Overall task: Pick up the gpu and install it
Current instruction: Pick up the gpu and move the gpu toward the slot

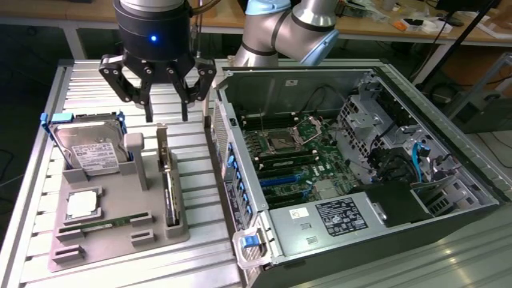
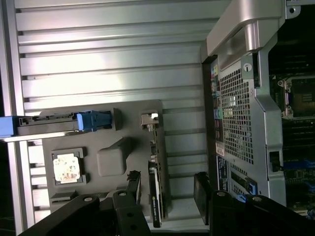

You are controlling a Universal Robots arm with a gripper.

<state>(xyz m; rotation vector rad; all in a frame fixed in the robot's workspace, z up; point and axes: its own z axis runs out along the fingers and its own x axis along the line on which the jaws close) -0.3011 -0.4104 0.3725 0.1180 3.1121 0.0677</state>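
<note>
Well above the work surface, the black metal pincer (image 1: 166, 114) hangs from the glossy dark wrist of the arm, its jointed fingers (image 1: 148, 108) spread wide apart and clasping nothing.

Directly beneath the gap between them stands the gpu (image 1: 169, 186), a thin, flat, dark circuit card set on its long edge in a slot of a matte grey moulded plastic tray (image 1: 120, 240). Its silvery metal end bracket rises at the end closest under the pincer. In the wrist view the gpu (image 2: 155, 196) runs as a narrow black strip between the two fingertips, nearer one of them, with a pale label on its edge and the shiny bracket at its far end.

To one side of the pincer, in the same tray, a boxy silver hard drive (image 1: 90, 150) with a white label and blue plastic rails stands upright. Beyond it, further from the pincer, lie a square silver processor chip (image 1: 83, 205) in a shallow pocket and a narrow green memory stick (image 1: 104, 225).

On the pincer's other side, close by, lies an open dark steel computer case (image 1: 296, 84) with a perforated rear panel (image 2: 236, 113), showing a green motherboard (image 1: 292, 156) with blue slots.

Everything rests on a ribbed, brushed aluminium table (image 1: 80, 84).
</note>
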